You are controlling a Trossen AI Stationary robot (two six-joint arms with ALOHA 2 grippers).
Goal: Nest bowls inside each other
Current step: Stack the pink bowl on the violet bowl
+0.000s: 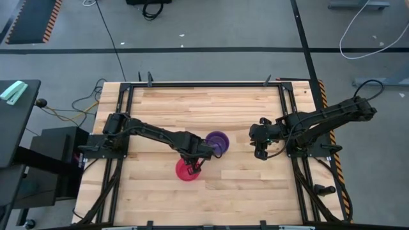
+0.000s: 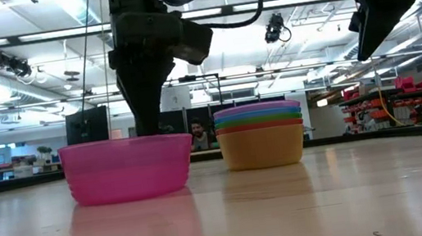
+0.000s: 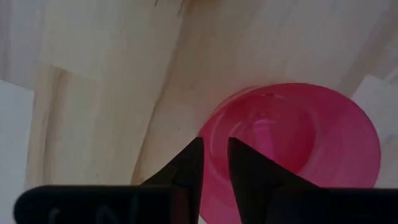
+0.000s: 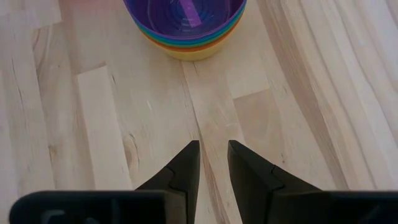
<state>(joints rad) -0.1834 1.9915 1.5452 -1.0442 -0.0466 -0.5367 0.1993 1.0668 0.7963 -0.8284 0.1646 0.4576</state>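
A pink-red bowl (image 1: pixel 185 171) (image 2: pixel 129 169) (image 3: pixel 298 137) stands upright with its base on the table. Beside it, toward the far right, stands a nested stack of several bowls (image 1: pixel 218 142) (image 2: pixel 261 136) (image 4: pixel 186 31), purple innermost and yellow outermost, also on its base. My left gripper (image 1: pixel 195 163) (image 3: pixel 214 149) reaches down to the pink-red bowl's rim and is not yet shut on it. My right gripper (image 1: pixel 261 152) (image 4: pixel 213 152) hovers open above bare table, to the right of the stack, touching nothing. My left gripper is about to pinch the pink-red bowl's rim (image 3: pixel 208 127) on the side facing the stack, one finger (image 3: pixel 245 162) inside the bowl and one outside. The fingers come from above, pointing down. The bowl sits upright with its base on the table.
The wooden tabletop (image 1: pixel 243 191) is bare around both bowls' places, with free room toward the near edge and the far side. Black frame rails (image 1: pixel 291 121) run along the table's left and right sides. A person shows far off in the room beyond the table (image 2: pixel 197 134).
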